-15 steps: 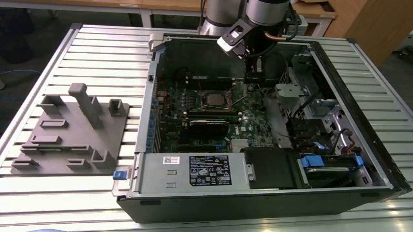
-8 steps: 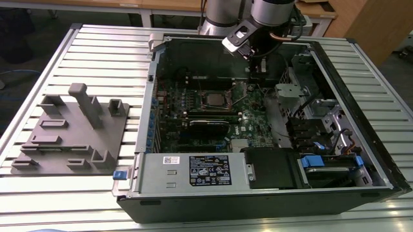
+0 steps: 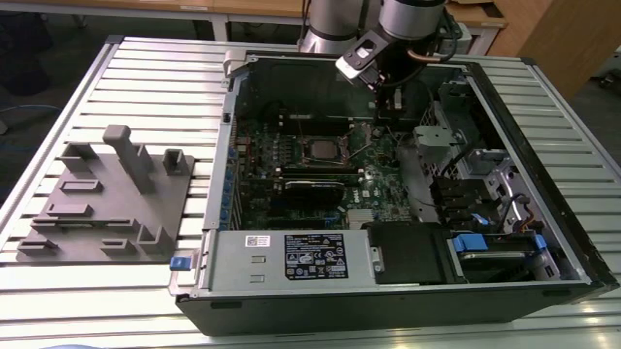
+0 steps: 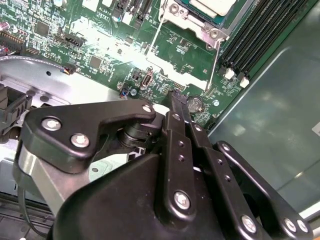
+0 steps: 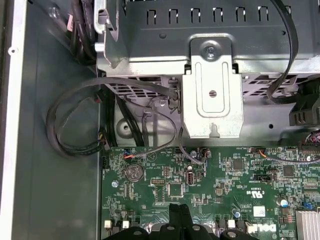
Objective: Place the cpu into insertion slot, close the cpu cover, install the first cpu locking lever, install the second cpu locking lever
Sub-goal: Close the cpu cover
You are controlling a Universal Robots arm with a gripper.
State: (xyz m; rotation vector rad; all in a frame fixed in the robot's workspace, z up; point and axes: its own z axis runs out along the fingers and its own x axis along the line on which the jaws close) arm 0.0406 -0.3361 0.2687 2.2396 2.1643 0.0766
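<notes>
Your gripper (image 3: 383,116) is down inside the open computer case (image 3: 388,316). It sits over the motherboard (image 3: 374,185), just to the exterior view's right of the insertion slot (image 3: 302,149).

Fingers (image 4: 172,130) are pressed together in both wrist views, with nothing visible between them. The tips hang just beside the coin battery (image 4: 195,103). You can't tell from these views whether they touch the board.

The cpu (image 4: 216,4) sits in the slot, silver top up. The cpu cover (image 4: 182,14) frames it and looks to lie flat over the chip.

One locking lever (image 4: 158,32) and a second locking lever (image 4: 215,57) show as thin wires running out from the socket's corners toward the gripper. Can't tell whether either is hooked down. The gripper touches neither.

The memory slots (image 4: 260,30) run alongside the socket.

In the first wrist view, a silver bracket (image 5: 212,95) and looped black cables (image 5: 75,130) lie past the board's edge.

A grey fixture tray (image 3: 107,203) sits on the slatted table (image 3: 145,80) to the exterior view's left of the case, well apart from the gripper.
</notes>
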